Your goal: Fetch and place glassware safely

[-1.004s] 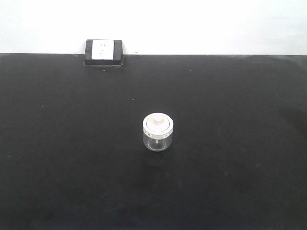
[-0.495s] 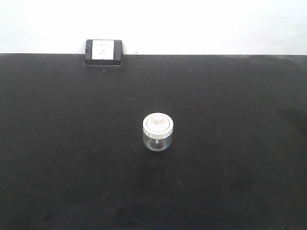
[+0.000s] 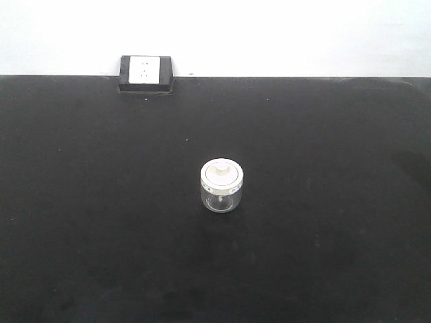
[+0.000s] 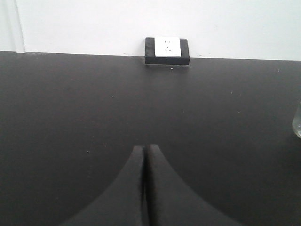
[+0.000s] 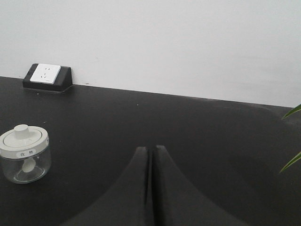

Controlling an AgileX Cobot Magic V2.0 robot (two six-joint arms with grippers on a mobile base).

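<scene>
The glassware (image 3: 222, 186), a squat clear jar with a cream-white knobbed lid, stands upright in the middle of the black table (image 3: 323, 256). In the right wrist view the glassware (image 5: 24, 153) sits well to the left of my right gripper (image 5: 151, 149), which is shut with nothing in it. A sliver of the glassware (image 4: 297, 123) shows at the right edge of the left wrist view, far from my left gripper (image 4: 145, 149), also shut and empty. Neither gripper appears in the front view.
A white wall socket on a black base (image 3: 145, 73) rests at the table's back edge against the white wall. Green plant leaves (image 5: 292, 136) poke in at the right of the right wrist view.
</scene>
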